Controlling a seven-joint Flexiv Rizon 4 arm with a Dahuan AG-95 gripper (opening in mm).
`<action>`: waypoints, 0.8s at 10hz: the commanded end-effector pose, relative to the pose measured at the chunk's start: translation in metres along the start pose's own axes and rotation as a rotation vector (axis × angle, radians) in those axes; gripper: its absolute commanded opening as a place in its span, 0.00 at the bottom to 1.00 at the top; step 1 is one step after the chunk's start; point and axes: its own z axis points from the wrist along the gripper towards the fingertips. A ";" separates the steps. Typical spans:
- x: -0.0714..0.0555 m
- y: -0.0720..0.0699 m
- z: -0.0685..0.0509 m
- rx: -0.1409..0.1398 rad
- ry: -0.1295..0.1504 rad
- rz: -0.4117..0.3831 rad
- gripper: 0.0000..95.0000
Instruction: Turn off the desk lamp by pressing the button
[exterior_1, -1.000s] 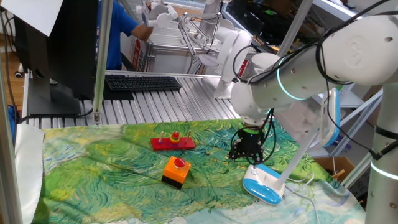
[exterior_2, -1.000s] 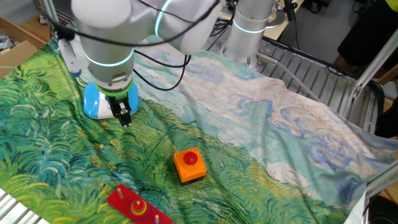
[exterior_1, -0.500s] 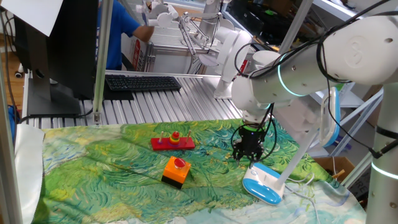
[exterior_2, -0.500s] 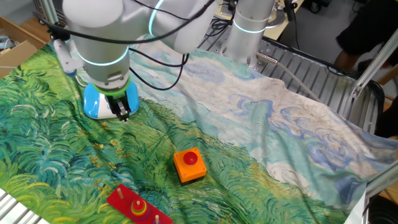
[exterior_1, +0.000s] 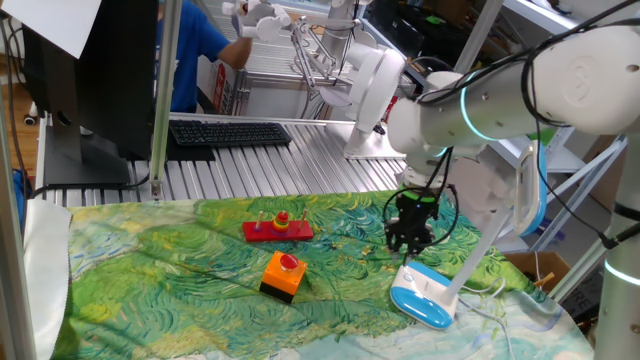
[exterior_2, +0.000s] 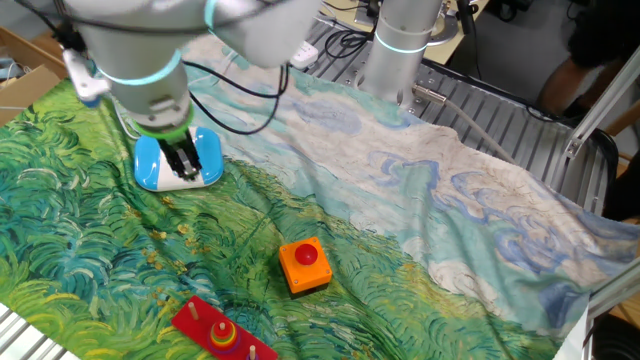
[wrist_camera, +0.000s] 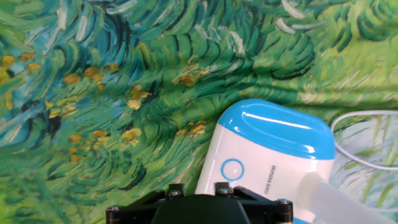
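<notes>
End effector (exterior_2: 183, 165) shifted over one desk lamp (exterior_2: 178, 162)

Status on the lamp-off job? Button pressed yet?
Done: the tool is positioned over the desk lamp base. In hand: lining up; the hand view shows the button, a ring on the white base, just ahead of the tool. Left: descend and press. No contact is visible, and I cannot tell whether the lamp is lit.

A green and blue painted-pattern cloth (exterior_1: 180, 270) covers the table. Beyond it, far left, a black keyboard (exterior_1: 228, 132) lies on ribbed metal (exterior_1: 290, 165) beside a dark monitor (exterior_1: 95, 80). Shelving, perhaps, stands far right.
</notes>
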 end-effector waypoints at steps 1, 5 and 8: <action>0.003 -0.003 -0.003 0.002 -0.019 0.018 0.00; 0.008 -0.012 -0.008 -0.016 -0.020 0.021 0.00; 0.011 -0.017 -0.011 -0.009 -0.023 0.063 0.00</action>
